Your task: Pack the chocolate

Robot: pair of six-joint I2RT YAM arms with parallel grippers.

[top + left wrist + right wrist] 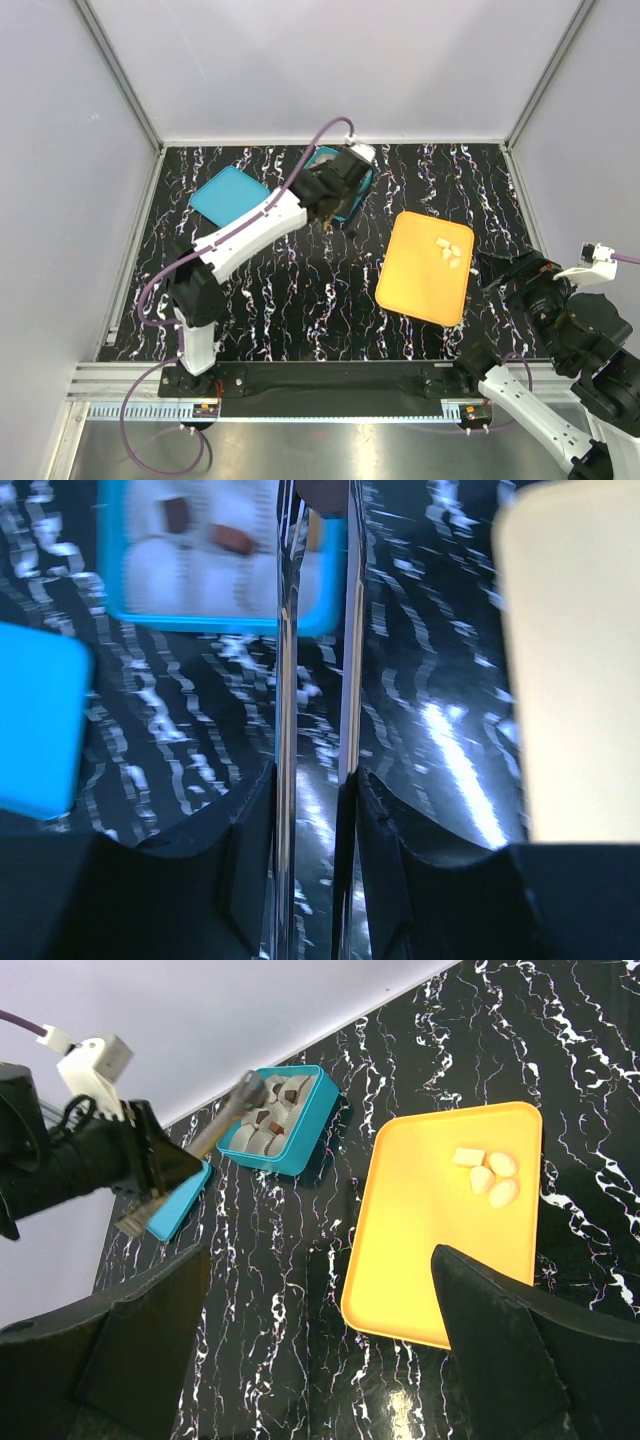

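The blue box [352, 188] stands at the back centre and holds dark brown chocolate pieces [232, 538] in white cups; it also shows in the right wrist view [280, 1120]. My left gripper [333, 195] hovers over the box, shut on metal tongs [285, 680]. The tongs [225, 1115] point at the box, and a dark brown bit shows between their tips at the frame's top edge. Several pale cream chocolate pieces [450, 250] lie on the yellow tray [420, 280], also seen from the right wrist [485, 1175]. My right gripper [320, 1360] is open and empty beside the tray's right edge.
The blue lid [228, 195] lies flat left of the box, and also shows in the left wrist view [35, 720]. The black marbled table top [300, 290] is walled in by white panels on three sides.
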